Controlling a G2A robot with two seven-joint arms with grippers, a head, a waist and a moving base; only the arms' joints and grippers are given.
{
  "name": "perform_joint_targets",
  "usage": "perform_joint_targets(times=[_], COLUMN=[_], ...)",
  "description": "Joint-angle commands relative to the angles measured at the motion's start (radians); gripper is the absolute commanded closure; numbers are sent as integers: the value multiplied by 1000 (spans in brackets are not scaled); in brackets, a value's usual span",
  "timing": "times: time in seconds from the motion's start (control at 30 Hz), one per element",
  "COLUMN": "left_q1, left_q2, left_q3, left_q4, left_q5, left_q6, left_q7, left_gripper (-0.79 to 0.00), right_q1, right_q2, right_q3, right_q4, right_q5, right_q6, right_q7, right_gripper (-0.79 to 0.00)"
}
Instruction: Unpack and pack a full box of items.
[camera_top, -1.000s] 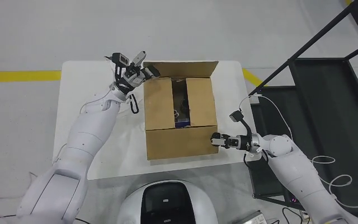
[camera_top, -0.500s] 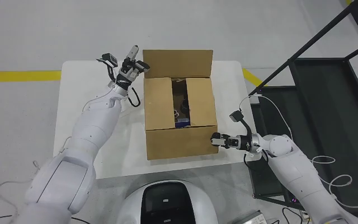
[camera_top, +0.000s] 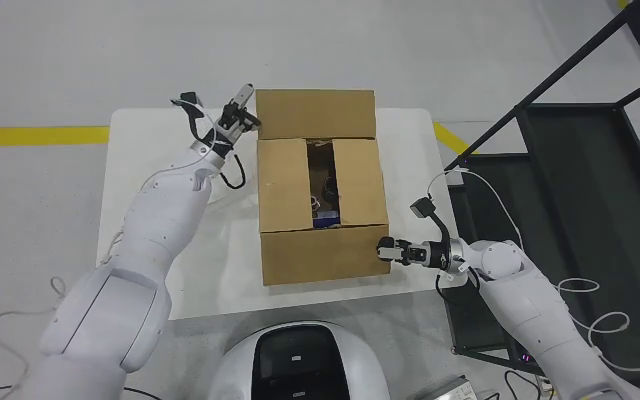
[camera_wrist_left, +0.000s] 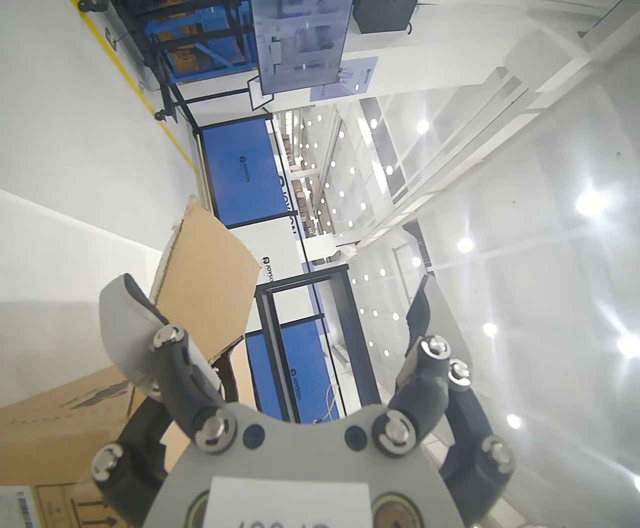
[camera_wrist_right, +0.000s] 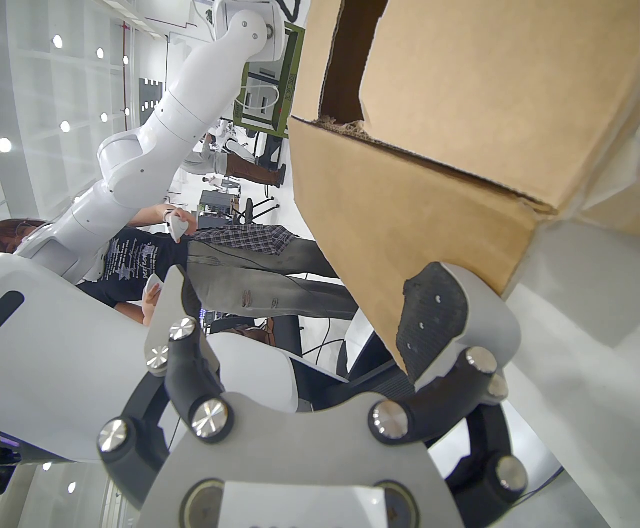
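Left claw (camera_top: 243, 107) spread empty beside the box (camera_top: 285, 190), right claw (camera_top: 384, 249) spread empty at its near corner

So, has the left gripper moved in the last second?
Yes. The left gripper has shifted toward the far edge of the table and slightly outward, away from the box corner it was beside.

White glossy arms (camera_top: 165, 235) — black cables (camera_top: 237, 181), grey wrist plates (camera_wrist_left: 300, 470), silver screws (camera_wrist_right: 209, 417), black-padded fingers (camera_wrist_right: 430, 320).
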Motion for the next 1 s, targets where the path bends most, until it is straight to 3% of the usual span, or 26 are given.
perform_joint_targets(times=[0.0,0.17,0.27,0.37,0.97], left_q1=[0,0,-21,-10,-10], left_q2=[0,0,6,11,11], left_q3=[0,0,8,-21,-21], left_q4=[0,0,-4,-30,-30], left_q5=[1,1,48,-5,-5], left_q6=[1,1,-57,-89,-89], left_q7=[0,0,-1,-61,-61], left_gripper=[-785,-785,-785,-785,-785], right_q1=[0,0,0,0,0], right_q2=[0,0,0,0,0], right_q3=[0,0,0,0,0], right_q4=[0,0,0,0,0], right_q5=[0,0,0,0,0], right_q6=[0,0,0,0,0], right_q7=[0,0,0,0,0], right_gripper=[-785,-785,-785,-785,-785])
